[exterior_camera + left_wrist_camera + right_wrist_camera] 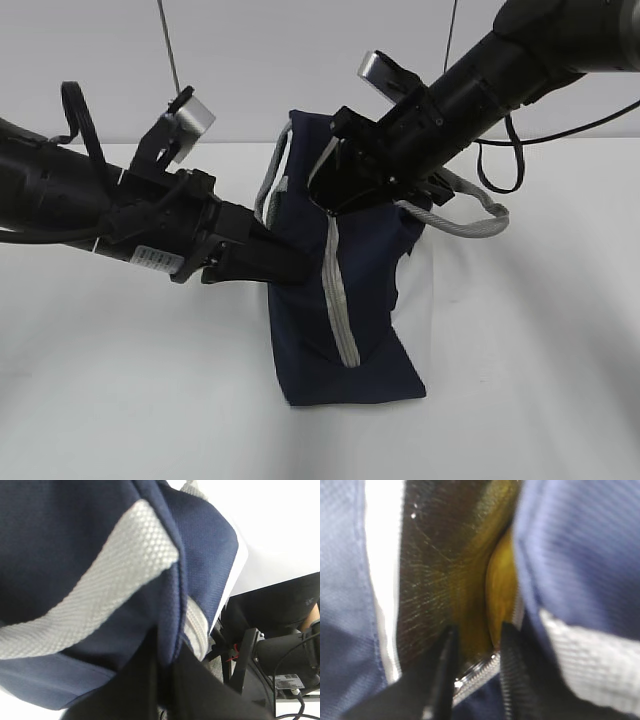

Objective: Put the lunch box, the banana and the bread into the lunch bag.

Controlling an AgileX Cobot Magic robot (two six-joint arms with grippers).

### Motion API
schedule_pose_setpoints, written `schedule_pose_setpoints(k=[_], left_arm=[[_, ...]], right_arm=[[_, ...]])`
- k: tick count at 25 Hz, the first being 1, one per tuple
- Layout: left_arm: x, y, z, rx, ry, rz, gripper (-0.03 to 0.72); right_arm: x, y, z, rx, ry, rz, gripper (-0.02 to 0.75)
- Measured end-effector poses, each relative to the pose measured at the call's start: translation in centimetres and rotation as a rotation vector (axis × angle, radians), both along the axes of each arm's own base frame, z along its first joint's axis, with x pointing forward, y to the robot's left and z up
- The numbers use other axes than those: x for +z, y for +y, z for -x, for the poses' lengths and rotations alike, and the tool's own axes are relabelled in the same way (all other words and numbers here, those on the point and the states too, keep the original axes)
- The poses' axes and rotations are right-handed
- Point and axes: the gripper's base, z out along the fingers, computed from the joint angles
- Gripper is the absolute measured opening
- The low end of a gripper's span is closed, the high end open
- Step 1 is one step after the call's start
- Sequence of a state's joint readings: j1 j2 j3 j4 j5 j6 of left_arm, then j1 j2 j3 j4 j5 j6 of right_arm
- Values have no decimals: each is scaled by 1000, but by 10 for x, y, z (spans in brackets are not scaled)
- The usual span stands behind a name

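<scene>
Golden bread (500,587) inside lunch bag (345,300)

The lunch bag (345,300) stands on the bench (520,400), near its middle. The left gripper (290,268) meets the bag from the left, its fingers (145,680) pinched on the bag's left edge beside the zipper (338,290). The right gripper (475,645) comes from the upper right and reaches down into the bag's open top. Inside the bag, the bread (500,595) lies just past those fingers (445,665), against the bag's right wall. One handle (470,215) hangs off the bag's right side, another (268,185) off its left.
</scene>
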State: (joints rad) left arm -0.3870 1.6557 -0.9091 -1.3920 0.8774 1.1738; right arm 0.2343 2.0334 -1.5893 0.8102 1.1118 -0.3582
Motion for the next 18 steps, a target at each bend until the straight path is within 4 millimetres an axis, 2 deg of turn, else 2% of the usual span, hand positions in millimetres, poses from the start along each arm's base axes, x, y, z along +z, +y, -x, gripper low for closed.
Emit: schedule_pose_setpoints(k=[6,12,18], left_arm=[[0,0,0,0,0,0,3],[0,0,0,0,0,0,3],[0,0,0,0,0,0,3]], right_arm=[[0,0,1,-9,17,1,223],[0,0,1,-5,24,5,90],[1,0,2,19,10,-2,16]])
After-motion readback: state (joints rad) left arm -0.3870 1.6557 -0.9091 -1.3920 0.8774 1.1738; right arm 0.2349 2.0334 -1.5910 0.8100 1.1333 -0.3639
